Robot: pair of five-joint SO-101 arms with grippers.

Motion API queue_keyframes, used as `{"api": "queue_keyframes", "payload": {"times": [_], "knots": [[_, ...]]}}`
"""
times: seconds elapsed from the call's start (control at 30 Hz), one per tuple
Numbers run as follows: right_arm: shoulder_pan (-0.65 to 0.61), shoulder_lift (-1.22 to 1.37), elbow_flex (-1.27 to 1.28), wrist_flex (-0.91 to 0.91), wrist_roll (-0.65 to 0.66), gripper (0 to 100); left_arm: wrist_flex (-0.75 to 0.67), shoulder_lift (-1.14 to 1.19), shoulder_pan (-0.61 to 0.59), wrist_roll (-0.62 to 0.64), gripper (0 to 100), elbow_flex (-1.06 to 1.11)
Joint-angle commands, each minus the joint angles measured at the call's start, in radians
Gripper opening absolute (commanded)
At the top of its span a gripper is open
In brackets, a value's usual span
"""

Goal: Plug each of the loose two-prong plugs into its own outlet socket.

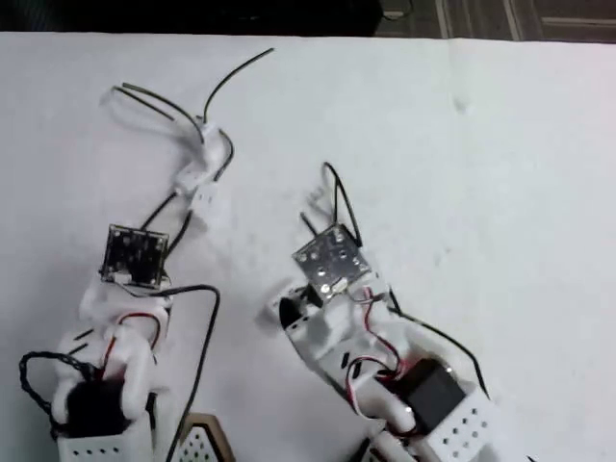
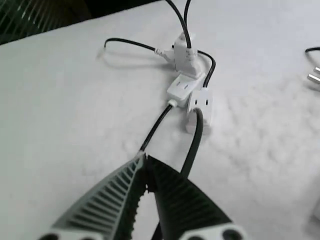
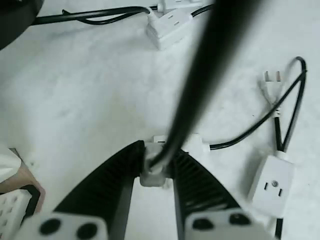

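A: Biggest risk rn?
B: The right gripper [image 3: 159, 152] has its fingers clamped on a white plug [image 3: 151, 172], held low at the counter [image 3: 75, 100]. A thick black cord [image 3: 200, 85] rises from the plug straight past the cam. It looks stiff and prob twists the plug in the grip, so the prongs could meet the slots crooked. Can't see the prongs.
A: Nearest socket?
B: A white outlet block [image 3: 272, 185] lies near the plug, w/ a loose two-prong plug [image 3: 271, 77] beyond it. The block looks light and unanchored, so a push may just slide it.
A: Other side?
B: The left gripper [image 2: 146, 162] is low, fingers pressed together. A thin black cord [image 2: 157, 125] runs right up to the tips; can't tell if it's pinched. A tug there would drag the outlet cluster [image 2: 192, 92].
A: Poses?
B: Both folded low. The left arm [image 1: 120, 327] points at the cluster, and the right arm [image 1: 385, 366] angles toward mid-counter.
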Motion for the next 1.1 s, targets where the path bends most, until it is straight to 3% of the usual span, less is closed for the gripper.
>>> {"api": "queue_keyframes", "payload": {"times": [0.0, 0.2, 0.43, 0.73, 1.07], "knots": [[-0.019, -0.004, 0.077, -0.15, 0.044, 1.8, -0.023, -0.048, -0.008, -0.005, 2, 0.046], [-0.096, -0.002, 0.186, -0.272, 0.052, 1.8, -0.023, -0.074, -0.041, -0.008, 2, 0.12], [-0.102, 0.101, 0.219, -0.386, 0.052, 1.8, -0.023, -0.074, -0.041, -0.008, 2, 0.127], [-0.028, 0.469, 0.163, -0.587, 0.11, 1.8, -0.023, -0.076, -0.041, -0.023, 2, 0.141], [0.018, 0.503, 0.163, -0.619, 0.144, 1.8, -0.023, -0.077, -0.041, -0.054, 2, 0.15]]}}
